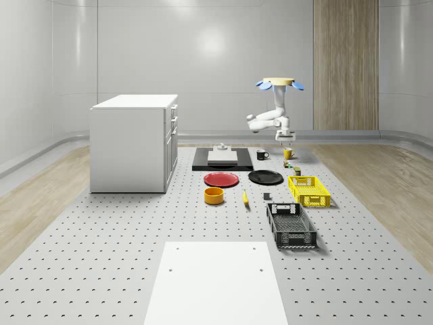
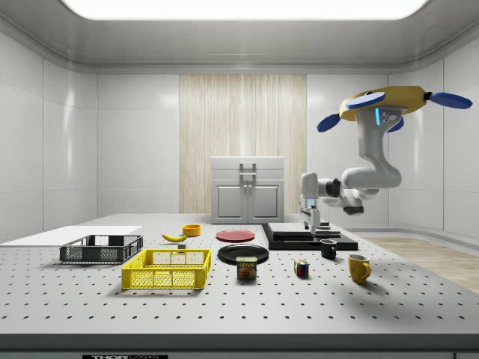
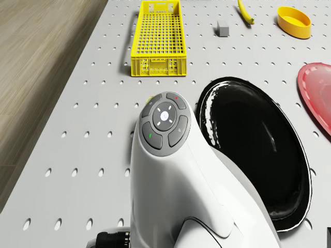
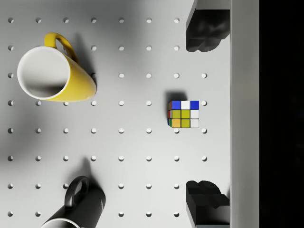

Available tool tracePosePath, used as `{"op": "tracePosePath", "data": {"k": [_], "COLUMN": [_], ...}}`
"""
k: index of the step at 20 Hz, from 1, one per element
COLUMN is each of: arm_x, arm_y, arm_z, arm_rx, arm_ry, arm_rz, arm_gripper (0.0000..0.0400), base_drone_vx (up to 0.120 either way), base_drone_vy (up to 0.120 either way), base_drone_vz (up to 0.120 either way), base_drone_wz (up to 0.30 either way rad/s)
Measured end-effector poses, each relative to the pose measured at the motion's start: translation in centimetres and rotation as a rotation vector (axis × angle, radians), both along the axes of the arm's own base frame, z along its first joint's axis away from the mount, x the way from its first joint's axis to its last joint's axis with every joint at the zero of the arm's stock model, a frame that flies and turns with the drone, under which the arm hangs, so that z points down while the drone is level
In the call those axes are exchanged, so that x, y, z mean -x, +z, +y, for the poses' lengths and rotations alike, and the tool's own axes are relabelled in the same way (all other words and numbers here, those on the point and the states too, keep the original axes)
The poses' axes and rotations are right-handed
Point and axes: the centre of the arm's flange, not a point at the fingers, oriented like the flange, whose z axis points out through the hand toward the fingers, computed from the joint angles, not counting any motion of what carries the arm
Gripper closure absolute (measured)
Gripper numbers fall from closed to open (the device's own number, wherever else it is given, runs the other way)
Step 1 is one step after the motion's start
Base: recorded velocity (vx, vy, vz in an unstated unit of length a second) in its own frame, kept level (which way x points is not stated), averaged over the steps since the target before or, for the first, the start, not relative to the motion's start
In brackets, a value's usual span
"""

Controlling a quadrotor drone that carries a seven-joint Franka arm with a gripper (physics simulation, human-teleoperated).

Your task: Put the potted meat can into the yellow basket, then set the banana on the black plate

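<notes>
The drone (image 2: 389,105) is hovering by the mugs with its gripper (image 4: 205,114) open and empty, so the meat can (image 2: 247,268) is waiting outside the basket (image 2: 168,268) and the banana (image 2: 175,237) is lying off the plate (image 2: 243,253).

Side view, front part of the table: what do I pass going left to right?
Black basket → yellow basket → potted meat can → Rubik's cube → yellow mug.

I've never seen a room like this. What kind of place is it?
Probably a simulated robot test lab: a big perforated table laid with practice things like a yellow basket and banana, with a drone hovering over the table.
</notes>
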Motion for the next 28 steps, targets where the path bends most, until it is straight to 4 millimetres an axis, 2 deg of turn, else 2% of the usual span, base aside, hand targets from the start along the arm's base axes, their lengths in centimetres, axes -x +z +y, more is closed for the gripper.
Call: {"op": "tracePosePath", "data": {"k": [5, 22, 28], "arm_x": [0.00, 0.00, 0.00], "arm_y": [0.00, 0.00, 0.00], "arm_z": [0.00, 0.00, 0.01], "arm_rx": [0.000, 0.000, 0.000], "arm_ry": [0.000, 0.000, 0.000], "arm_rz": [0.000, 0.000, 0.000], "arm_gripper": [0.0000, 0.0000, 0.0000], "base_drone_vx": [0.120, 0.120, 0.120], "base_drone_vy": [0.088, 0.000, 0.020], "base_drone_vz": [0.000, -0.120, -0.007], "base_drone_wz": [0.000, 0.000, 0.000]}}
